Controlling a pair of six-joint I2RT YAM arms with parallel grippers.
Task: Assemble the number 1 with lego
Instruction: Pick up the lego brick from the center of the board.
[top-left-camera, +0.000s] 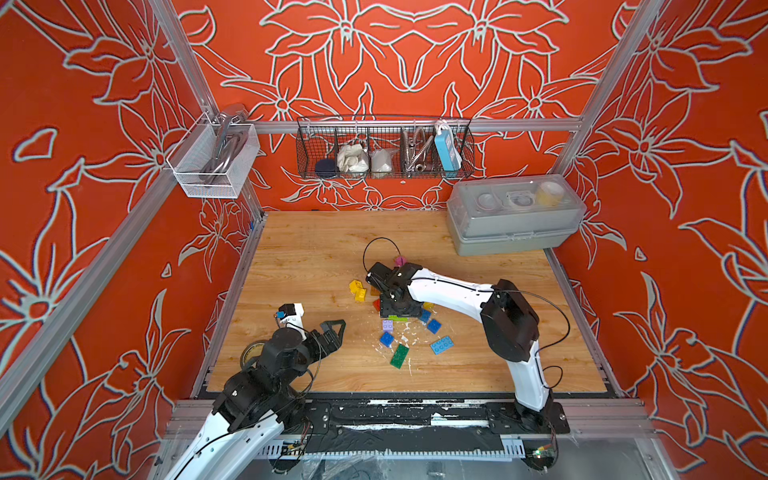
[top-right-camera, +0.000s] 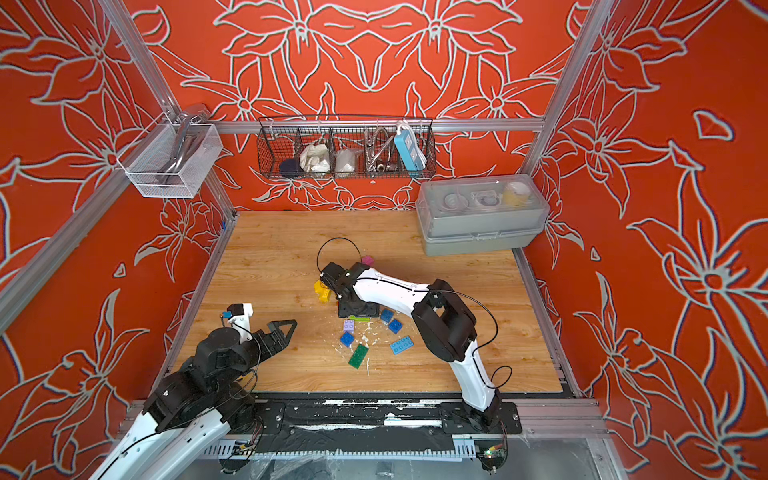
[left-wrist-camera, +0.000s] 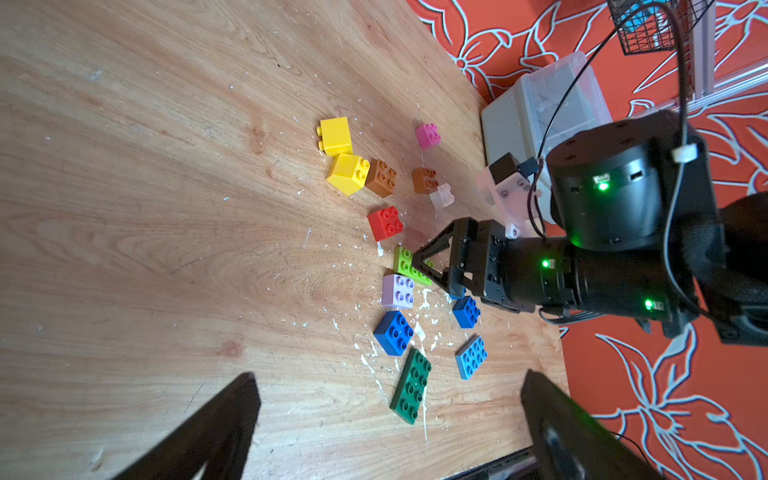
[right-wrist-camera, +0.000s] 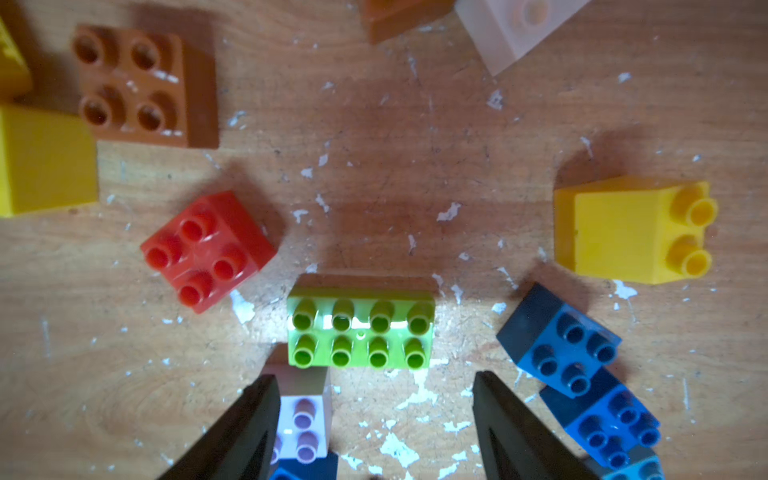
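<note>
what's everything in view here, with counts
yellow bricks: 3, yellow, two together, one apart on its side
brown bricks: 2, brown, by the yellow pair
pink brick: 1, pink, farthest back
white brick: 1, white, beside a brown one
red brick: 1, red, mid-cluster
lime plate: 1, lime, mid-cluster
lilac brick: 1, lilac, beside the lime plate
blue bricks: 3, dark blue, two close together, one by the lilac
green plate: 1, green, nearest front
light blue plate: 1, light blue, front right
storage box: 1, grey, back right corner
wire basket: 1, black, back rail
mesh basket: 1, white, left rail
tape roll: 1, yellowish, front left
left pincer: 1, black, open, left of the bricks
right pincer: 1, black, open, over the lime plate
</note>
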